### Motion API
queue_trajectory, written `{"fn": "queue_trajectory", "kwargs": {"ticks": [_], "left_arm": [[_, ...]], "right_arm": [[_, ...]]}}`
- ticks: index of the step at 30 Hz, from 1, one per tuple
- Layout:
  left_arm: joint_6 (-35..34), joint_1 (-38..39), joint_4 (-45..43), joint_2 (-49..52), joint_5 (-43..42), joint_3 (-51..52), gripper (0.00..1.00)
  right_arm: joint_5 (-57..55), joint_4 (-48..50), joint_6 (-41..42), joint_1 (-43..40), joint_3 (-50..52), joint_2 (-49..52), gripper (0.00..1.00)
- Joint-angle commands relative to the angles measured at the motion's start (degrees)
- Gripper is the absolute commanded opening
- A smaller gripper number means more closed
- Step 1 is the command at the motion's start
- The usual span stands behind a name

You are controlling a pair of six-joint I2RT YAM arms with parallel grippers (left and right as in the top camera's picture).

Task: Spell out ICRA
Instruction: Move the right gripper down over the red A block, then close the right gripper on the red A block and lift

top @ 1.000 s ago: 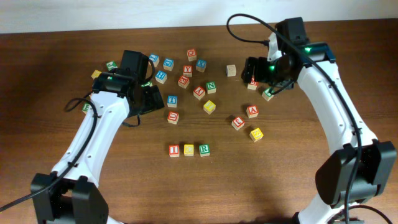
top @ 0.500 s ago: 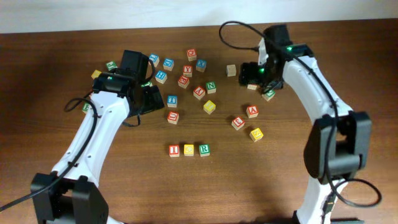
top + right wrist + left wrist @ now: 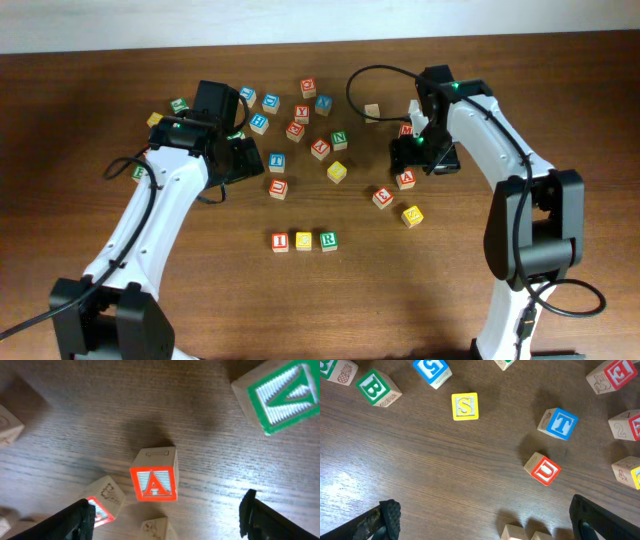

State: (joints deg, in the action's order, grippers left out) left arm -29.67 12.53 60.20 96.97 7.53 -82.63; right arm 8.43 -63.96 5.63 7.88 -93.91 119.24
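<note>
Dark wood-grain table (image 3: 400,300); pale wall (image 3: 150,20) strip along far edge.

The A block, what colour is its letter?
Red; the A block shows best in the right wrist view.

overhead: even, sharp | wrist views: glare on table (image 3: 215,492) (soft shadows) | fingers (image 3: 72,519) blurred

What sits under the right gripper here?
The red A block lies on the table below the open right gripper, untouched. Its underside is hidden.
</note>
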Motion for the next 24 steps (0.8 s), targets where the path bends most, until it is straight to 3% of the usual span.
{"fn": "queue_trajectory", "kwargs": {"ticks": [1, 4, 12, 16, 19, 24], "left_arm": [[-0.72, 0.07, -0.09, -0.55, 0.26, -0.61, 0.99], [-0.72, 0.07, -0.09, -0.55, 0.26, -0.61, 0.99], [-0.7, 0.07, -0.09, -0.55, 0.24, -0.61, 0.99], [-0.72, 0.07, -0.09, -0.55, 0.24, -0.61, 0.99], [-0.7, 0.07, -0.09, -0.55, 0.26, -0.61, 0.99], [-0.7, 0.07, -0.07, -0.55, 0.26, -0.61, 0.99]], "right_arm": [[-0.74, 2.73, -0.92, 0.42, 2.51, 0.15, 0.77], [-0.72, 4.5, -0.72, 0.42, 3.56, 0.15, 0.63], [-0.76, 9.62, -0.94, 0.76, 7.89, 0.15, 0.61], [-5.11, 10.88, -0.87, 2.73, 7.89, 0.15, 0.52], [-5.75, 11.1, -0.42, 3.41, 7.89, 0.15, 0.38], [-5.73, 11.1, -0.24, 3.41, 7.89, 0.15, 0.36]]}}
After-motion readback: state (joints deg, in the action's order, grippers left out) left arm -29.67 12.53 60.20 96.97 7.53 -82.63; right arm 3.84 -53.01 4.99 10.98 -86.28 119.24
